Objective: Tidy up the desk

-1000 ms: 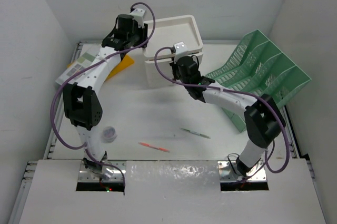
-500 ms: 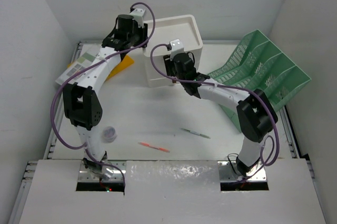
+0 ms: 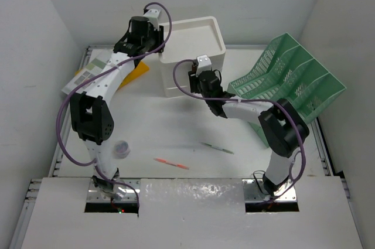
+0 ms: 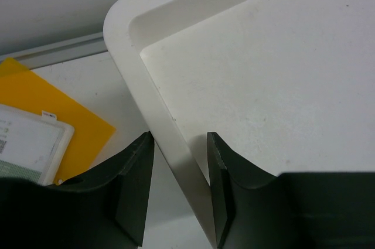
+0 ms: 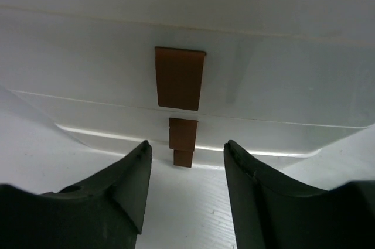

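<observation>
The desk (image 3: 176, 126) is a white tabletop with metal rails. A white drawer unit (image 3: 193, 38) stands at its back. My left gripper (image 3: 157, 50) straddles the unit's top left rim (image 4: 158, 114). In the left wrist view my left gripper (image 4: 179, 143) has both fingers touching that rim, shut on it. My right gripper (image 3: 198, 79) is low at the unit's front. In the right wrist view my right gripper (image 5: 186, 149) is open and empty. It faces the drawer fronts, which carry brown pull tabs (image 5: 180, 79) between the fingers.
A green mesh file rack (image 3: 293, 82) lies tilted at the right. An orange pen (image 3: 171, 163) and a grey-green pen (image 3: 217, 147) lie on the near desk. A small clear round thing (image 3: 121, 148) sits by the left arm. A yellow folder (image 3: 137, 73) and papers (image 3: 88, 72) lie at the back left.
My right arm has lowered its gripper a little, keeping it close to the drawer fronts. The left arm has not moved.
</observation>
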Controlling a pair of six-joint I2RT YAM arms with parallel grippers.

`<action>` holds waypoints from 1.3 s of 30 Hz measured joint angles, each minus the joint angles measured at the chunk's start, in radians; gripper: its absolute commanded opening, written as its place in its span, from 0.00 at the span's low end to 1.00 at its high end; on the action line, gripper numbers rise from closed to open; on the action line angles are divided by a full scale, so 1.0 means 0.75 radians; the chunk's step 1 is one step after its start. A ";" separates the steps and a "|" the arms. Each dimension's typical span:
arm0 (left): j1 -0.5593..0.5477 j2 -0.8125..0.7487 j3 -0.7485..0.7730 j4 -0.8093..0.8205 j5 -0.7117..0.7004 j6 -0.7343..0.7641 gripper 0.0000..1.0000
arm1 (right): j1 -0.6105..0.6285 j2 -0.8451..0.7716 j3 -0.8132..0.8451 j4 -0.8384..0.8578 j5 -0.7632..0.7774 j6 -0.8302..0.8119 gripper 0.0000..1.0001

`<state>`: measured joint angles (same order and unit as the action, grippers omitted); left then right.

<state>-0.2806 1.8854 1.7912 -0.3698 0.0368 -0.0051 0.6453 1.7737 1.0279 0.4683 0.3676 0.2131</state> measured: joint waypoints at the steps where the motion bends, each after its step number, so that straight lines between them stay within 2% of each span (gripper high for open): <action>1: 0.000 0.000 0.000 -0.001 -0.001 0.000 0.00 | 0.000 0.025 0.010 0.006 0.006 0.005 0.49; 5: -0.001 0.000 0.000 -0.001 -0.002 0.000 0.00 | 0.000 0.129 0.073 0.018 0.036 0.021 0.47; 8: -0.001 0.000 0.000 0.000 -0.002 0.000 0.00 | 0.000 0.159 0.084 0.036 0.057 0.031 0.42; 12: -0.001 0.000 0.000 0.000 -0.003 0.000 0.00 | 0.001 0.169 0.084 0.048 0.087 0.036 0.26; 15: -0.002 0.000 0.000 0.001 -0.005 0.000 0.00 | 0.009 0.176 0.086 0.063 0.104 0.044 0.00; 21: -0.002 0.000 -0.004 0.006 -0.010 0.000 0.00 | 0.012 0.184 0.084 0.073 0.107 0.061 0.00; 24: -0.002 -0.002 -0.008 0.013 -0.015 -0.001 0.00 | 0.012 0.152 0.011 0.133 0.081 0.073 0.00; 31: -0.007 -0.011 -0.031 0.040 -0.032 -0.005 0.00 | 0.095 -0.165 -0.370 0.169 0.007 0.081 0.00; 36: -0.008 -0.018 -0.051 0.064 -0.039 -0.007 0.00 | 0.175 -0.384 -0.541 0.058 -0.037 0.094 0.00; 37: -0.008 -0.018 -0.052 0.068 -0.034 -0.007 0.01 | 0.184 -0.421 -0.548 0.022 -0.057 0.093 0.09; 39: -0.012 -0.019 -0.058 0.077 -0.023 -0.004 0.14 | 0.181 -0.478 -0.541 -0.074 -0.098 0.087 0.39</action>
<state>-0.2893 1.8713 1.7477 -0.3119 0.0196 -0.0082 0.7807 1.4151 0.6220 0.4126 0.2939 0.2783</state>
